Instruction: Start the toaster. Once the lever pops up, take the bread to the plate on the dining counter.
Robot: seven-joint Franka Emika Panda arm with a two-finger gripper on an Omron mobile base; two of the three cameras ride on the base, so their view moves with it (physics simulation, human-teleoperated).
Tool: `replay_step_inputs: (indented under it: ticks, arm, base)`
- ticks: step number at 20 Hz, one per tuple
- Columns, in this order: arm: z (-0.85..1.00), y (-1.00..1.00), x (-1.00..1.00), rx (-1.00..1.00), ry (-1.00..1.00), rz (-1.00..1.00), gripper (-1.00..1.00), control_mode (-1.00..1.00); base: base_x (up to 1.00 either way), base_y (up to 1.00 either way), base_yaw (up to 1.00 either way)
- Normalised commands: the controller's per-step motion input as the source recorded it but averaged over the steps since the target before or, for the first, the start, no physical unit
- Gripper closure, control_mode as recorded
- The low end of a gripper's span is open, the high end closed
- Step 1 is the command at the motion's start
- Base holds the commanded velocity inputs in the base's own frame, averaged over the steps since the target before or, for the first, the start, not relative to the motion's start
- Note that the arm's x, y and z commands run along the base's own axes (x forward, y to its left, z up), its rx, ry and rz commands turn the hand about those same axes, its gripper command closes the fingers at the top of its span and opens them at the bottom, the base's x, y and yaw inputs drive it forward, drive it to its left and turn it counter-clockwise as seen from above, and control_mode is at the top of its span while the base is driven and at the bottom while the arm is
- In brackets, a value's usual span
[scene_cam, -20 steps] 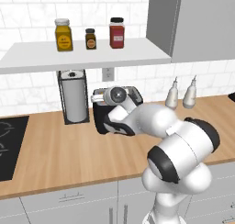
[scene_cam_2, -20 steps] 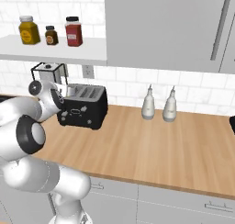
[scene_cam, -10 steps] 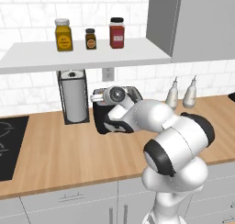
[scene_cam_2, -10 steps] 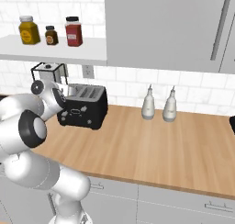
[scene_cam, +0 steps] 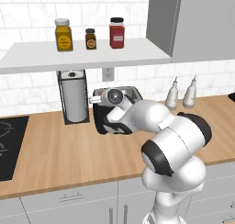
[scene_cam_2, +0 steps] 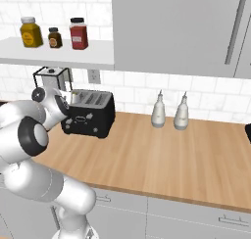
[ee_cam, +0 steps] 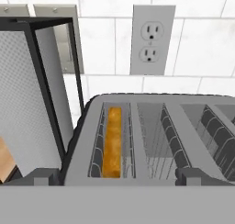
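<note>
Arm is reaching over the wall counter [scene_cam_2: 162,150], wrist sitting right in front of the toaster [scene_cam_2: 90,116] at its top-left corner. Toaster is black, boxy, multi-slot, standing on the light-wood top against the tiled wall, just right of the paper-towel holder [scene_cam: 73,97].

Hand view is looking down and along the toaster top: grey slotted lid, wire guides in each slot. Bread [ee_cam: 112,142] is sitting down inside the leftmost slot, golden-orange edge showing, upright between the guides. Other slots I can see are showing bare wire.

Gripper [ee_cam: 117,176]: 2 dark fingertips [ee_cam: 43,176] are poking up at the bottom of the hand view, far apart, roughly bracketing the bread slot and the one next to it. Jaws are spread as wide as they go, nothing between them, not gripping anything. Whether the tips are touching the toaster rim, can't tell.

Behind the toaster: a double wall outlet [ee_cam: 152,40] on white tile. Paper-towel roll in its black wire frame is filling the left side of the hand view.

Also around: 3 jars [scene_cam: 90,38] on the white shelf [scene_cam: 87,55] above, 2 pale bottles [scene_cam_2: 169,111] further right on the counter, hob corner [scene_cam: 9,142] at far left.
</note>
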Motion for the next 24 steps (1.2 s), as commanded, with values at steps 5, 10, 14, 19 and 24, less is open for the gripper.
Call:
replay_step_inputs:
  ticks: [5,10,14,19,24]
  arm:
    - [0.0,0.02,0.02,0.0,0.0,0.0,-1.0,-1.0]
    - [0.0,0.0,0.11,0.0,0.0,0.0,-1.0,-1.0]
    - [-0.03,0.0,0.16,0.0,0.0,0.0,-1.0,-1.0]
    - [-0.13,0.0,0.03,0.0,0.0,0.0,-1.0,-1.0]
    - [-0.07,0.0,0.0,0.0,0.0,0.0,-1.0,-1.0]
  base:
    - [0.0,0.0,0.0]
    - [0.0,0.0,0.0]
    - [0.0,0.0,0.0]
    - [0.0,0.0,0.0]
    - [0.0,0.0,0.0]
